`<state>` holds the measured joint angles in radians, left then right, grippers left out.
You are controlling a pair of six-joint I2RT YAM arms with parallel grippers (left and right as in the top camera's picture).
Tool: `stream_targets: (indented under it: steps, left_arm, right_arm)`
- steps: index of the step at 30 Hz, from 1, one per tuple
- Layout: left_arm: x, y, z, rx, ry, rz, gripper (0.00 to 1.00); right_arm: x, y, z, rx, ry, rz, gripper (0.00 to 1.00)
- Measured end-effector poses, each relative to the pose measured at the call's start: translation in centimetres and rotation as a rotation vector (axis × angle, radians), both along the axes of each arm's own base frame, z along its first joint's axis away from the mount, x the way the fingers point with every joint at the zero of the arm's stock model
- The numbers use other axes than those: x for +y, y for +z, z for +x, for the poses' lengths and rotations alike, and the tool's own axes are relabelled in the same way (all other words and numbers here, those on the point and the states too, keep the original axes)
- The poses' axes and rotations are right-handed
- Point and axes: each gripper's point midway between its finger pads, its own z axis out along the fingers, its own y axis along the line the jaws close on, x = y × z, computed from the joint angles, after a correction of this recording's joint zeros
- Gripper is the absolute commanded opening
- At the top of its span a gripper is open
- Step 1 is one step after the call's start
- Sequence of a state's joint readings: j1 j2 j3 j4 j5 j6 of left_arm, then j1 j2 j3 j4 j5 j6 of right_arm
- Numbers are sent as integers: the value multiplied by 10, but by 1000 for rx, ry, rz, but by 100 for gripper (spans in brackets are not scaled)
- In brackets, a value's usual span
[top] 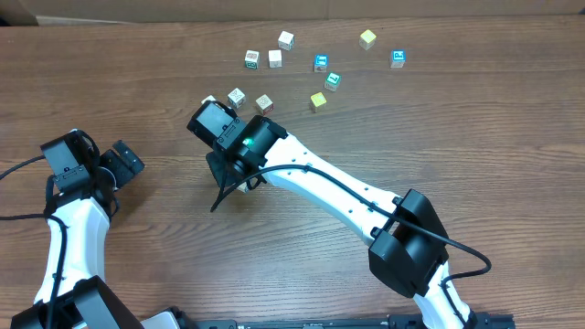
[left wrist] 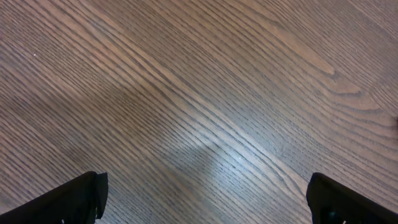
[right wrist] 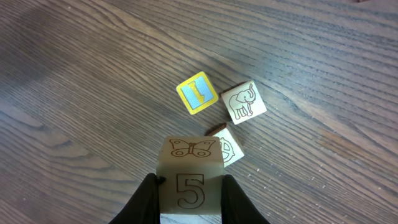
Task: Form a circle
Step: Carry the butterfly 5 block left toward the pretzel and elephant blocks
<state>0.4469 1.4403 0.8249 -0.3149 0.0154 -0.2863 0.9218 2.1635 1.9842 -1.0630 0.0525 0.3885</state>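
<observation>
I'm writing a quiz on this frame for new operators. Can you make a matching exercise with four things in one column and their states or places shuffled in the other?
Things:
1. cube with a 5
2. elephant cube
3. yellow-edged cube
4. left gripper

States:
A. open above the table
B. lying on the table, blue face up
C. clamped in the right gripper
D. lying on the table, pale face with a brown outline drawing up

Pairs: 1-C, 2-D, 3-B, 4-A
</observation>
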Motion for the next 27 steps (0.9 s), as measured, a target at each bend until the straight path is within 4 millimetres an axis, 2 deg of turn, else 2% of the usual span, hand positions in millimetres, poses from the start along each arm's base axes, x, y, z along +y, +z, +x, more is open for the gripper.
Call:
stream_targets:
  steps: [4, 8, 13, 17, 22, 27]
  left_arm:
    - [0, 0, 0, 0, 0, 0, 100]
    - [0, 0, 0, 0, 0, 0, 100]
    - [0, 0, 0, 0, 0, 0, 99]
    - [0, 0, 0, 0, 0, 0, 99]
    - [0, 0, 0, 0, 0, 0, 100]
    - [0, 0, 0, 0, 0, 0, 99]
  right_arm:
    - [-8, -1, 3, -22, -14, -39, 17]
    - [-24, -4, 9, -36, -45, -98, 17]
    - [-52, -6, 27, -11, -111, -130, 17]
    - [-65, -7, 38, 33, -145, -100, 17]
    - [-59, -8, 34, 58, -132, -74, 16]
    - [-34, -6, 17, 39, -40, -57, 16]
